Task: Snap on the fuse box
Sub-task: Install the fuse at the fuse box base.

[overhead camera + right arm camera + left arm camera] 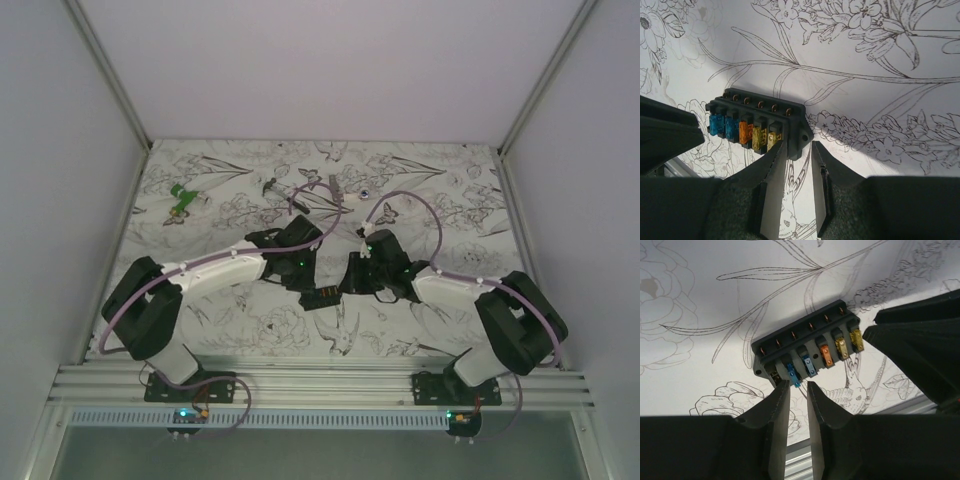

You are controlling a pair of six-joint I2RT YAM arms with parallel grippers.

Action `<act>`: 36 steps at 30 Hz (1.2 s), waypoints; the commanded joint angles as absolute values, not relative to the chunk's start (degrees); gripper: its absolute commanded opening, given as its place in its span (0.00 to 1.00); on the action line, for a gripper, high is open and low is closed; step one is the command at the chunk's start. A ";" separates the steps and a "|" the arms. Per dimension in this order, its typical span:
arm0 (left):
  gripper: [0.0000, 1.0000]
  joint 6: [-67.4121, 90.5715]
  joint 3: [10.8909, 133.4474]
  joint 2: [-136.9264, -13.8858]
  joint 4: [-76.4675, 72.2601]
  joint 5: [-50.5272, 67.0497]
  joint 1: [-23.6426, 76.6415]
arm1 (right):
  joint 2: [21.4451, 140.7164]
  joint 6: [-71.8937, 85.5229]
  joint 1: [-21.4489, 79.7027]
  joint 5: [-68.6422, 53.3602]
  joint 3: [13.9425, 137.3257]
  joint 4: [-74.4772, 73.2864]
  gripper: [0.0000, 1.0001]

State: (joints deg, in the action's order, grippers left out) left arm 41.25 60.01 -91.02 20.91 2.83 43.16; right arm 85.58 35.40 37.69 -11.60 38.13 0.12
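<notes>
Table (250, 330) carries the fuse box (322, 297) at frame centre, unheld. Left pincer (798, 389) and right pincer (797, 146) stand slightly parted, empty, at its ends; an uneven push could skid or tilt it rather than snap it.

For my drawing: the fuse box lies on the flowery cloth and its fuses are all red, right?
Not all red: the left wrist view shows the fuse box holding blue, orange and yellow fuses. It does lie on the flowery cloth.
</notes>
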 commanded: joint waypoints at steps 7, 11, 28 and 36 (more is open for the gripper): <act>0.16 40.78 63.68 -96.47 26.27 -0.02 43.99 | 89.13 37.20 37.46 -17.20 36.90 7.82 0.33; 0.12 40.78 64.48 -96.95 26.99 -0.24 44.03 | 89.40 37.43 37.52 -17.68 36.52 8.30 0.33; 0.00 44.64 61.41 -97.36 29.97 -4.97 44.35 | 93.33 39.37 39.78 -19.16 35.57 11.38 0.34; 0.00 45.29 58.03 -93.30 29.44 -6.54 43.51 | 93.25 38.95 39.83 -19.00 35.94 10.51 0.34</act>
